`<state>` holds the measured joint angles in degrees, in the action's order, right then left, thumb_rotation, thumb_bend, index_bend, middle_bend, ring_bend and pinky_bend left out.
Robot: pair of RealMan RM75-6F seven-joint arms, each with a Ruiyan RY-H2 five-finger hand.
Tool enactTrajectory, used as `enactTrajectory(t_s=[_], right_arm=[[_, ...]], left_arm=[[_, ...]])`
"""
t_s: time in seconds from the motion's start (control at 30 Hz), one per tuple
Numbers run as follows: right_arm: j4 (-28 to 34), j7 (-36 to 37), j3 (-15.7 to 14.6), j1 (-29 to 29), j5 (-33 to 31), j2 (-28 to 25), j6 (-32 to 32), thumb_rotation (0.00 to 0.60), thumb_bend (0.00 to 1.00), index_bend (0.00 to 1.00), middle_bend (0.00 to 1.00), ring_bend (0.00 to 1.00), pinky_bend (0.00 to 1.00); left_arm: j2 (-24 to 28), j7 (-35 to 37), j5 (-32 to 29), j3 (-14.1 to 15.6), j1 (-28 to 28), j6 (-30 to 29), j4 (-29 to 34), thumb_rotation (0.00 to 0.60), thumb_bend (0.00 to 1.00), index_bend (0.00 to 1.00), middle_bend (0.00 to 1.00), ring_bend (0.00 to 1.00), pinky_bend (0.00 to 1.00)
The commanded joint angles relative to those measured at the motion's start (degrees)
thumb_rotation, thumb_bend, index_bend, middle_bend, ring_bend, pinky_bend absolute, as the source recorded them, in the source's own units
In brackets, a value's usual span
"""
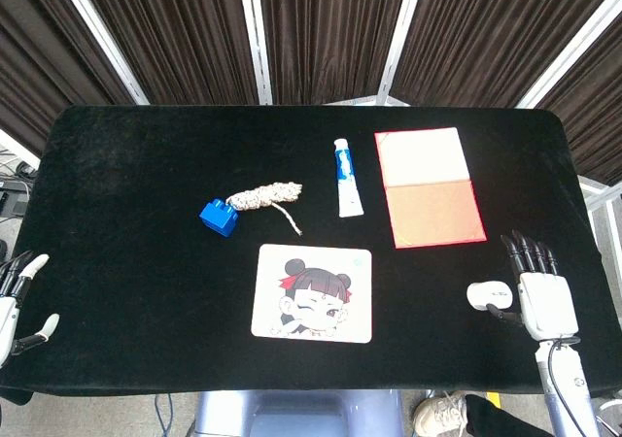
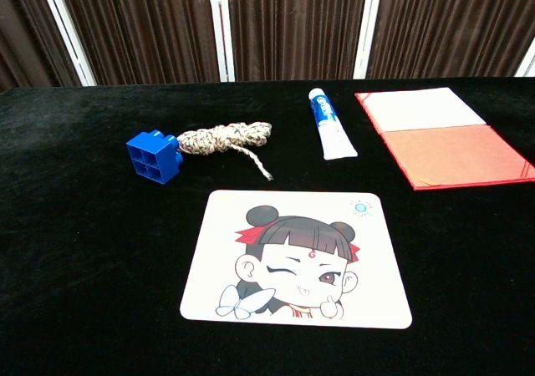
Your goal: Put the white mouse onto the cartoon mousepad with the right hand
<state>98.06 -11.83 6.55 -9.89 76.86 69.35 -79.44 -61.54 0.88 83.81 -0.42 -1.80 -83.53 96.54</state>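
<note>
The white mouse (image 1: pixel 487 294) lies on the black table near its front right edge. My right hand (image 1: pixel 537 289) sits just to the right of the mouse, fingers stretched forward and apart, its thumb beside the mouse; it holds nothing. The cartoon mousepad (image 1: pixel 313 292) (image 2: pixel 297 257), showing a winking girl, lies flat at the front centre, well to the left of the mouse. My left hand (image 1: pixel 19 296) hovers at the far left table edge with fingers spread and nothing in it. The chest view shows neither hand nor the mouse.
Behind the mousepad lie a blue brick (image 1: pixel 220 216) (image 2: pixel 155 156), a coiled rope (image 1: pixel 262 197) (image 2: pixel 226 136), and a toothpaste tube (image 1: pixel 346 177) (image 2: pixel 332 124). An open red folder (image 1: pixel 428 185) (image 2: pixel 443 135) lies at the back right. Dark curtains hang behind the table.
</note>
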Motion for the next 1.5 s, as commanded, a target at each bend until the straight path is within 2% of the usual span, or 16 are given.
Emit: enactTrajectory(t_s=[0.03, 0.17, 0.27, 1.2, 1.4, 1.5], right_arm=[[-0.01, -0.02, -0.03, 0.0, 0.01, 0.0, 0.02, 0.6, 0.05, 0.03, 0.0, 0.0, 0.0], [0.08, 0.11, 0.02, 0.04, -0.11, -0.07, 0.02, 0.6, 0.05, 0.03, 0.0, 0.0, 0.0], [0.14, 0.08, -0.03, 0.09, 0.01, -0.11, -0.09, 0.6, 0.05, 0.03, 0.0, 0.0, 0.0], [-0.38, -0.09, -0.05, -0.64, -0.46, -1.47, 1.79, 0.6, 0.05, 0.03, 0.0, 0.0, 0.0], [-1.41, 3.12, 0.43, -0.92, -0.99, -3.93, 3.23, 0.6, 0.04, 0.03, 0.0, 0.0, 0.0], [-3.43, 8.29, 0.86, -1.13, -1.35, -5.56, 4.91, 0.6, 0.04, 0.03, 0.0, 0.0, 0.0]], left_arm=[[0.02, -0.09, 0.07, 0.03, 0.0, -0.04, 0.0, 0.6, 0.34, 0.08, 0.0, 0.0, 0.0], [0.17, -0.58, 0.26, 0.21, -0.01, 0.03, 0.0, 0.6, 0.15, 0.02, 0.0, 0.0, 0.0], [0.23, -0.91, 0.33, 0.27, 0.03, -0.06, 0.05, 0.6, 0.11, 0.01, 0.0, 0.0, 0.0], [0.06, -0.8, -0.19, 0.06, -0.04, 0.06, 0.18, 0.6, 0.11, 0.01, 0.0, 0.0, 0.0], [-0.14, -1.35, -0.51, -0.11, -0.03, -0.05, 0.36, 0.6, 0.11, 0.01, 0.0, 0.0, 0.0], [-0.28, -1.61, -0.67, -0.21, 0.0, -0.17, 0.42, 0.6, 0.11, 0.01, 0.0, 0.0, 0.0]])
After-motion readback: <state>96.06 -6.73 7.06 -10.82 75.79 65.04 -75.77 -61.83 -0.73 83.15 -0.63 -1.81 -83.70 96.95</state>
